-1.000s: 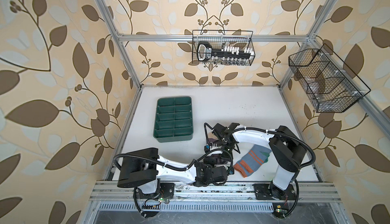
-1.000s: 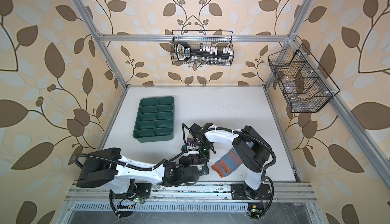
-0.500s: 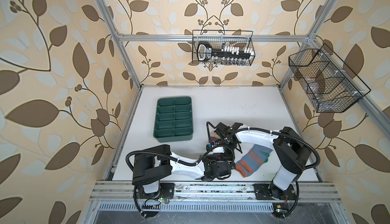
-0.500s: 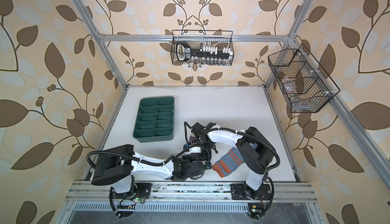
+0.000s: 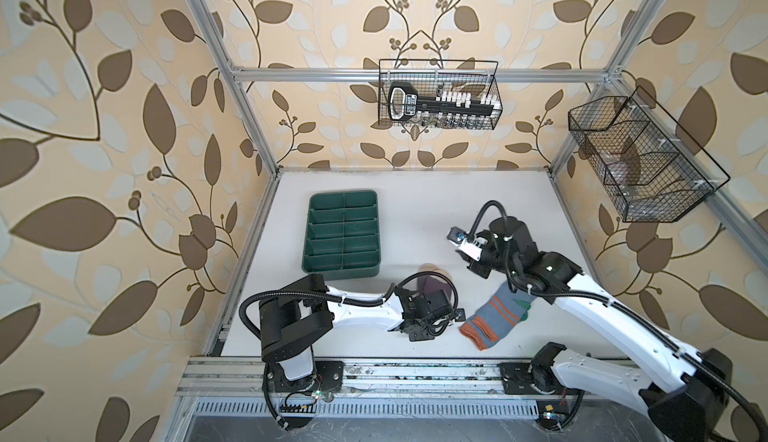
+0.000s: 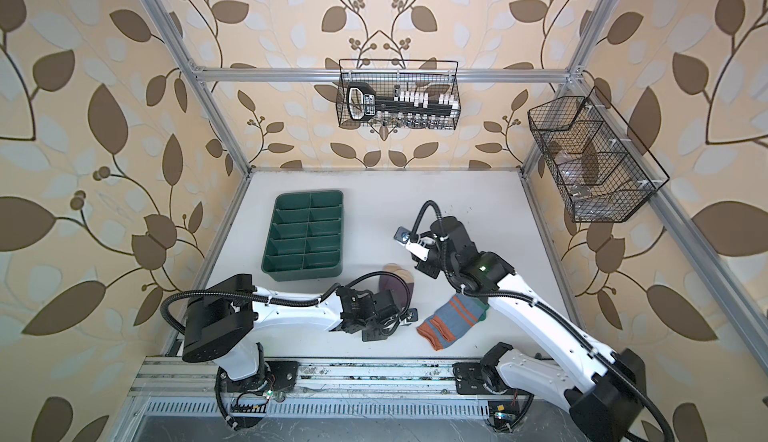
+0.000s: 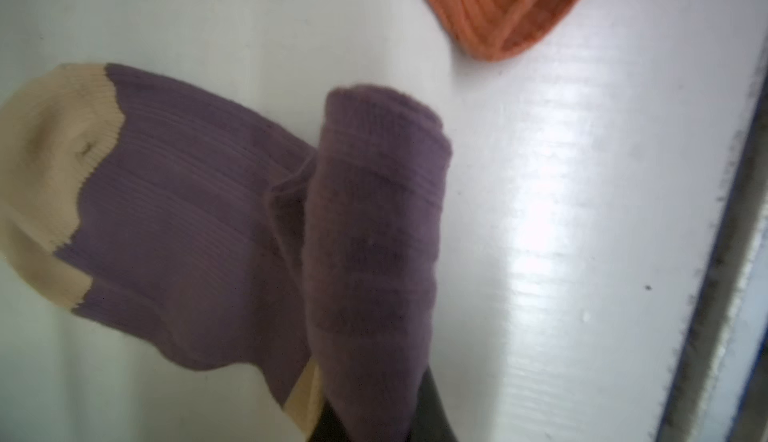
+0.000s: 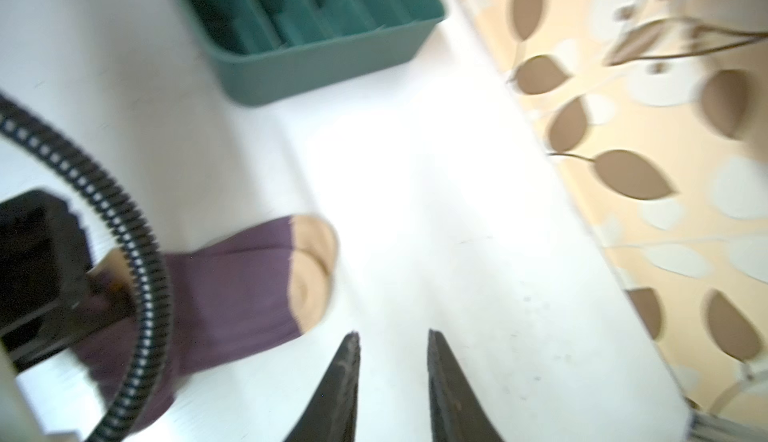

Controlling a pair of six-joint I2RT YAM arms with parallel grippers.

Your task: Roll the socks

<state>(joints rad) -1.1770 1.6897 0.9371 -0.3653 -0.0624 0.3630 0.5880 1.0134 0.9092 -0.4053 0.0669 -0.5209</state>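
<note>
The purple sock (image 7: 187, 211) lies on the white counter (image 5: 415, 211) just off the near right corner of the green divided tray (image 5: 343, 269). Its cuff end is wound into a tight roll, while the foot and beige toe lie flat, pointing back toward the tray. The left gripper (image 7: 378, 419) has its fingers closed on one end of that roll. The grey-blue sock (image 5: 494, 315) lies unrolled farther from the tray, past the purple one and apart from it, with its orange cuff on the side nearer the tray. The right gripper (image 8: 392, 336) hangs over bare counter to the tray's right, its fingers partly parted and empty.

Both socks are light, soft knit, and likely springy, so a loosened roll would probably unwind. The safest hold looks to be across the whole thickness of the roll rather than on a single layer, with the flat toe end pinned down.
</note>
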